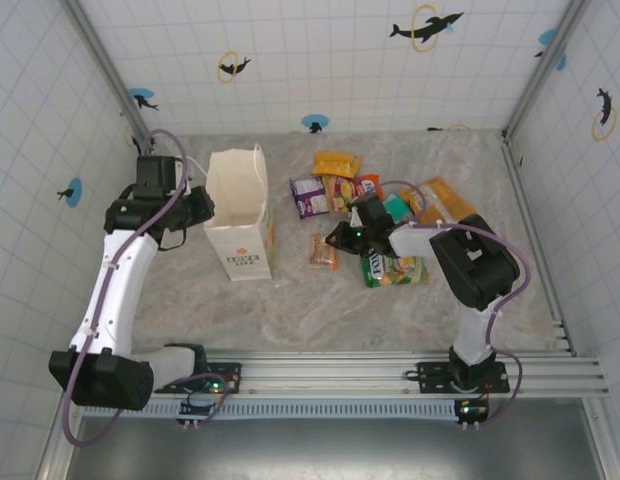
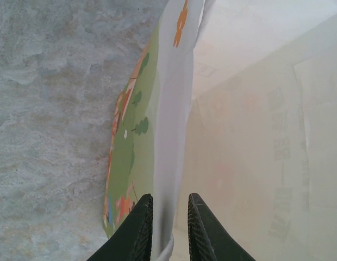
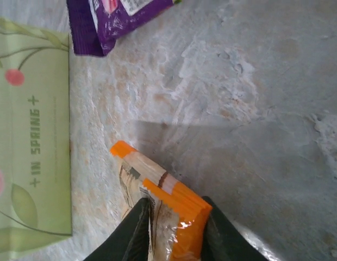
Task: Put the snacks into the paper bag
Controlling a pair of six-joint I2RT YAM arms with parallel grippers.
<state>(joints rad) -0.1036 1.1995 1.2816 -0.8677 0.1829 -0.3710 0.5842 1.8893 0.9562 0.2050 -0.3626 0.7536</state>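
Note:
The white paper bag [image 1: 240, 248] stands upright and open-topped at centre left. My left gripper [image 1: 202, 208] is at its left wall. In the left wrist view the gripper [image 2: 169, 197] stands slightly open astride that thin wall [image 2: 171, 109], with room beside the paper. My right gripper [image 1: 337, 240] is low on the table, right of the bag. It [image 3: 175, 202] is closing on a small orange snack packet [image 3: 152, 176] lying on the surface. The bag's green printed side [image 3: 32, 163] is just left of it. More snacks [image 1: 335, 165] lie in a loose pile behind.
A purple packet [image 1: 310, 195] and a green one [image 1: 395, 270] lie close to the right gripper, and a larger orange one [image 1: 442, 200] lies further right. Tiled walls close in the back and both sides. A metal rail [image 1: 390, 370] runs along the near edge.

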